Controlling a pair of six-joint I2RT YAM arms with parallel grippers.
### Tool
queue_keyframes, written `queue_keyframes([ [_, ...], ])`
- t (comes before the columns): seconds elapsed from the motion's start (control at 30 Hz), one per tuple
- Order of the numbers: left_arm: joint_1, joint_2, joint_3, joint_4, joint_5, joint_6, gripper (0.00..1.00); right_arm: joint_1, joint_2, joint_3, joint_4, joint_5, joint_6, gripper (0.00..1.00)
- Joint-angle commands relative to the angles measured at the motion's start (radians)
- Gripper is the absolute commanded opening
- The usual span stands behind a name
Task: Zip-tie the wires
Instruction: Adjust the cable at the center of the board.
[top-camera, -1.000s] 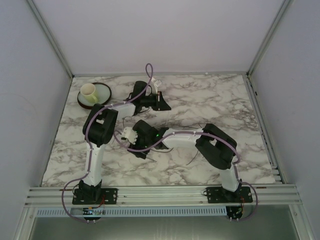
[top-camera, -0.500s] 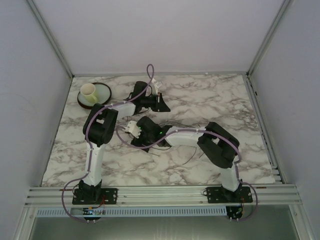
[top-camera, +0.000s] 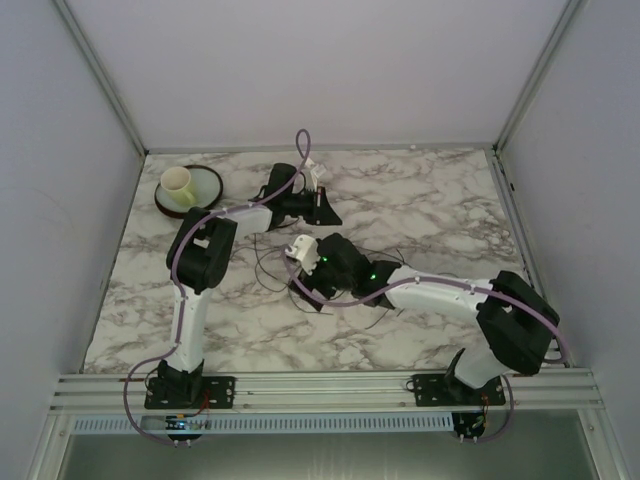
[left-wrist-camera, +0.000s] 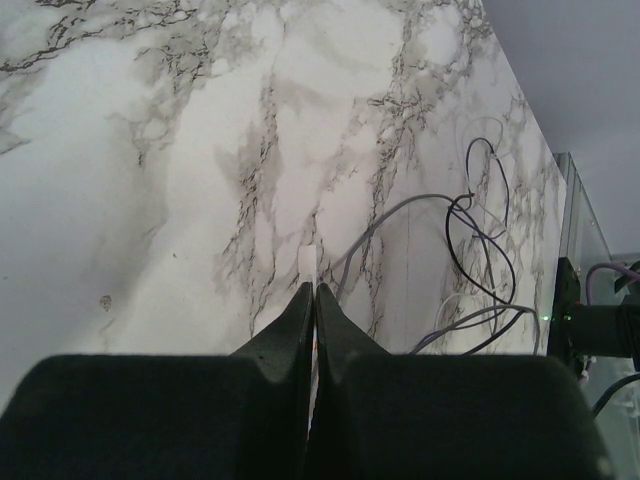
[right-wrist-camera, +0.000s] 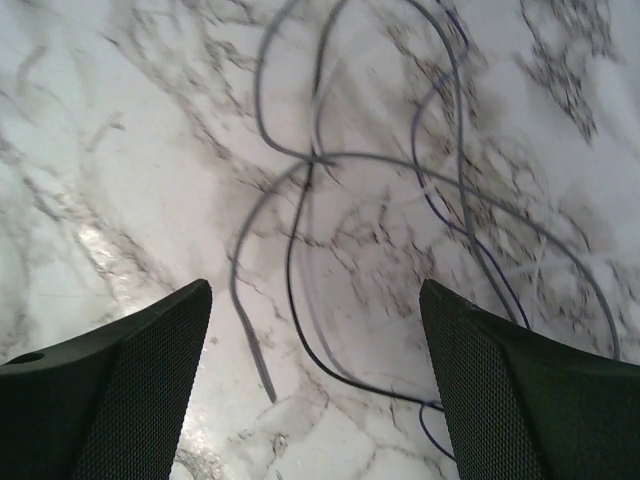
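Since a second ago the right arm has stretched out, its elbow swinging farther from the plate (top-camera: 212, 194) toward the near right of the counter (top-camera: 430, 200), and the jaws of the right tool (right-wrist-camera: 315, 290) have spread wide. It hovers released, gripping nothing, above the wires (right-wrist-camera: 310, 160), which lie in loose dark loops on the marble, to the right of the plate and nearer the arm bases. To the right of the plate, at about its depth, the left tool (left-wrist-camera: 312, 290) is clenched on a thin white strip (left-wrist-camera: 310, 262). A pale cup (top-camera: 178, 185) stands on the plate.
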Motion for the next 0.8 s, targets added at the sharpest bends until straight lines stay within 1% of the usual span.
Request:
queue_keyframes([
  [0.0,-0.007,-0.014,-0.016,0.026,0.029,0.009,0.0,-0.034,0.021,-0.017,-0.05,0.041,0.074,0.84],
  [0.13,-0.011,-0.013,-0.024,0.03,0.03,0.007,0.0,-0.035,0.076,-0.004,-0.041,0.057,0.073,0.84],
  [0.23,-0.011,-0.016,-0.029,0.033,0.031,0.007,0.0,-0.035,0.128,0.02,-0.038,0.055,0.063,0.82],
  [0.3,-0.012,-0.019,-0.032,0.035,0.031,0.008,0.0,-0.035,0.152,0.028,-0.039,0.048,0.053,0.78],
  [0.4,-0.012,-0.022,-0.032,0.036,0.031,0.007,0.0,-0.033,0.176,0.027,-0.043,0.036,0.04,0.71],
  [0.47,-0.013,-0.024,-0.033,0.037,0.034,0.006,0.0,-0.034,0.191,0.028,-0.051,0.035,0.033,0.63],
  [0.5,-0.014,-0.024,-0.032,0.039,0.036,0.006,0.0,-0.034,0.196,0.029,-0.054,0.037,0.031,0.55],
  [0.63,-0.018,-0.029,-0.042,0.037,0.036,0.007,0.0,-0.035,0.18,0.037,-0.06,0.045,0.036,0.18],
  [0.67,-0.02,-0.031,-0.047,0.037,0.036,0.007,0.0,-0.035,0.174,0.04,-0.064,0.051,0.034,0.11],
  [0.73,-0.026,-0.04,-0.061,0.043,0.029,0.006,0.0,-0.036,0.161,0.05,-0.071,0.069,0.029,0.01],
  [0.77,-0.029,-0.046,-0.073,0.051,0.026,0.0,0.0,-0.039,0.157,0.054,-0.071,0.076,0.025,0.0],
])
